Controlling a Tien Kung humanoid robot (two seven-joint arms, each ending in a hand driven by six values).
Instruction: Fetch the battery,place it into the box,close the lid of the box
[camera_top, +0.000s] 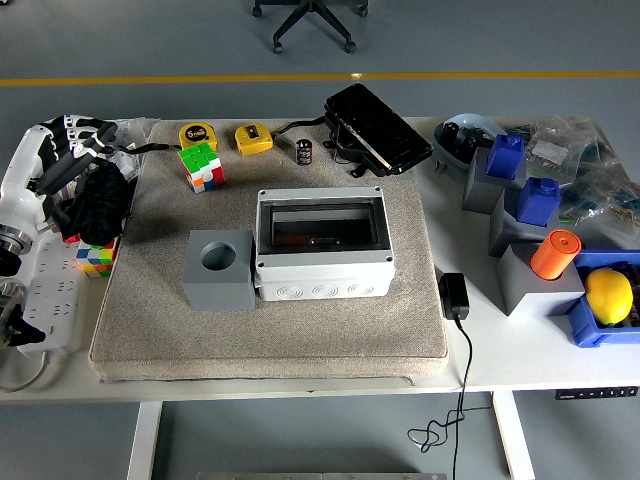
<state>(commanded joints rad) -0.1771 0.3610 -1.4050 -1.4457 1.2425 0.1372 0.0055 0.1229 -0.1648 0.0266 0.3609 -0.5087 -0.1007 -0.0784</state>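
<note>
The battery (304, 151) is a small black cylinder standing upright at the far side of the beige mat (150, 340), between a yellow tape measure (253, 138) and a black device (376, 128). The grey box (322, 245) sits mid-mat with a dark inside showing through its top; I cannot tell whether a clear lid covers it. My left hand (72, 150) hovers at the table's left edge, far left of the battery, its fingers loosely spread and holding nothing. The right arm is out of view.
A grey block with a round hole (219, 269) stands against the box's left side. A colour cube (201, 165) and a second tape measure (197, 134) lie left of the battery. A black bundle (98, 205), power strip (45, 290) and bins (560, 230) crowd the sides.
</note>
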